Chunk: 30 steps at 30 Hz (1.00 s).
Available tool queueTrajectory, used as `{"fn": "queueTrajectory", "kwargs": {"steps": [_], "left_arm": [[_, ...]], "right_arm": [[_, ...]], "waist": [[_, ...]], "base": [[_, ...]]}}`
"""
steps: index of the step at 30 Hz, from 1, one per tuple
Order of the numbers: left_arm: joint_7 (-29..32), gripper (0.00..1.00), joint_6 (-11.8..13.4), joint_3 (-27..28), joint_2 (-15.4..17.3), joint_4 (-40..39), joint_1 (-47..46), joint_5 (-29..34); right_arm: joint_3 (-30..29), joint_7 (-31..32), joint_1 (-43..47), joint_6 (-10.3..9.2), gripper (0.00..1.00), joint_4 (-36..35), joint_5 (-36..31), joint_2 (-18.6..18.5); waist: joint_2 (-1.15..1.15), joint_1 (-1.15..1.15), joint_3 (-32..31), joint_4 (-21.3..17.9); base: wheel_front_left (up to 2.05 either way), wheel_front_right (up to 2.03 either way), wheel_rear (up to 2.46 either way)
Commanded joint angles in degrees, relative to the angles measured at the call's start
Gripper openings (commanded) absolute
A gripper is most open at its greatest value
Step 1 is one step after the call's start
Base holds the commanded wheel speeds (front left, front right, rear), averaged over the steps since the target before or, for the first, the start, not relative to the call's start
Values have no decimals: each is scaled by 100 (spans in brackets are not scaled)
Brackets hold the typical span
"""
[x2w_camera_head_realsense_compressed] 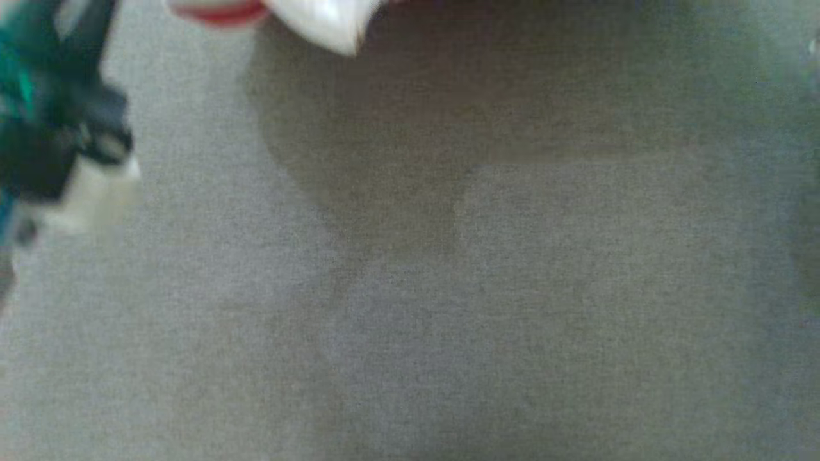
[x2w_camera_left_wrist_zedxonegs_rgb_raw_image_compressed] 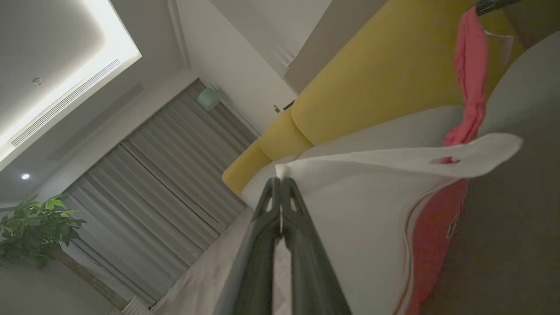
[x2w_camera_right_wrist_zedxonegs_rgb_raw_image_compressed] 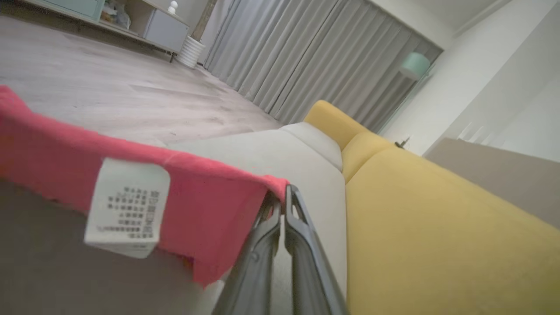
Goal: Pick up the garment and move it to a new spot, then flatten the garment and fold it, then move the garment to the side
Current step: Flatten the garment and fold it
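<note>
Since it sagged limply over the sofa seat [x2w_camera_head_realsense_compressed: 448, 288], the garment [x2w_camera_left_wrist_zedxonegs_rgb_raw_image_compressed: 372, 227] seemed light, soft and best gripped at its edges; the left pincer [x2w_camera_left_wrist_zedxonegs_rgb_raw_image_compressed: 281, 179] was clamped on a white corner, the right pincer [x2w_camera_right_wrist_zedxonegs_rgb_raw_image_compressed: 282, 197] on the red hem; the right wrist view showed a care label [x2w_camera_right_wrist_zedxonegs_rgb_raw_image_compressed: 127, 205] that the blurred head view could not resolve.

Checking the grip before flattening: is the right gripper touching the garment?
Touching. The right wrist view shows the right gripper shut on the garment, pinching its pink edge near the white label.
</note>
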Motion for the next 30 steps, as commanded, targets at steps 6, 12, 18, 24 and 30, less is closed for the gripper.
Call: {"fn": "queueTrajectory", "kwargs": {"steps": [6,12,18,24,30], "left_arm": [[-4,0,476,212,764,-786,1923,-150],[-5,0,753,0,957,-1053,3229,-268],[-5,0,961,-270,1053,-1164,4288,-386],[-5,0,1018,-292,1131,-1358,4671,-529],[-5,0,676,-97,1120,-1332,3931,-375]], "right_arm": [[-169,-12,1917,-4,0,-450,568,-482],[-178,114,3194,-4,0,-864,948,-577],[-367,564,4422,-4,0,-1769,1209,-680],[-648,873,5086,-4,0,-2430,1360,-771],[-777,1082,4756,-4,0,-2454,1413,-726]], "waist": [[0,0,-667,-74],[0,0,-978,-211],[0,0,-1114,-328],[0,0,-1038,-361],[0,0,-704,-295]], "base": [[0,0,0],[0,0,0],[0,0,0],[0,0,0],[0,0,0]]}}
